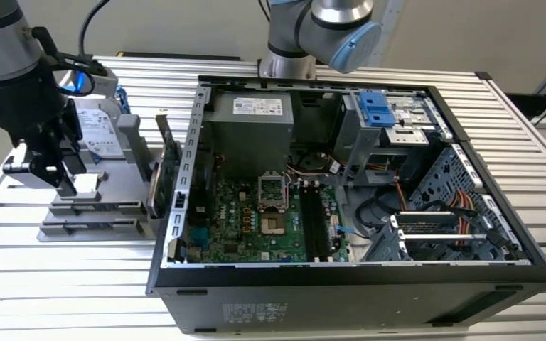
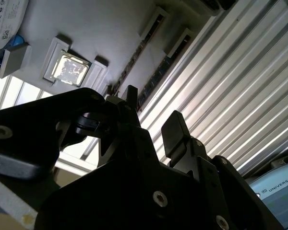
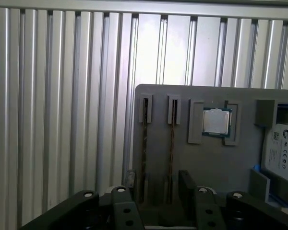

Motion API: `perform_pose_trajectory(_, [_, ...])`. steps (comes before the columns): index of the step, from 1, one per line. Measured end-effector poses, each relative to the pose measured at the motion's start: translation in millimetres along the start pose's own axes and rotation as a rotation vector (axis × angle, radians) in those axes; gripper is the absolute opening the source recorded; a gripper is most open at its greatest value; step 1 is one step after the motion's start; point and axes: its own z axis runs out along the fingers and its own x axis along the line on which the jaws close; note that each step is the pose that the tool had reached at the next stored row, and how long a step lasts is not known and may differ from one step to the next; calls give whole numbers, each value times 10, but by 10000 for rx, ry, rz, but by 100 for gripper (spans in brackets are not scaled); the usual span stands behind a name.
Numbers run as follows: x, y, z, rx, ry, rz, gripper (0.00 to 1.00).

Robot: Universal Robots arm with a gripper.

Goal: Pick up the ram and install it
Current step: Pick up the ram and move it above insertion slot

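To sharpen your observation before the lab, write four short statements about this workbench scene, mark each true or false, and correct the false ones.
1. The fingers are apart and hold nothing. True.
2. The processor chip is gripped between the fingers. False: it sits in a pocket of the grey holder.
3. Two ram sticks stand on edge in the holder's slots. True.
4. The computer case is closed. False: its side is open and the motherboard shows.

Ribbed metal worktop (image 1: pixel 55 284) carrying an open computer case (image 1: pixel 349 298) and, just beside it at the exterior view's left, a grey parts holder (image 1: pixel 93 227).
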Motion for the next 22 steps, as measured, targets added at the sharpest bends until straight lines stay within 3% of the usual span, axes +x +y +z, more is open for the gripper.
perform_pose_trajectory(22, [-3, 1, 58, -1, 17, 0, 100])
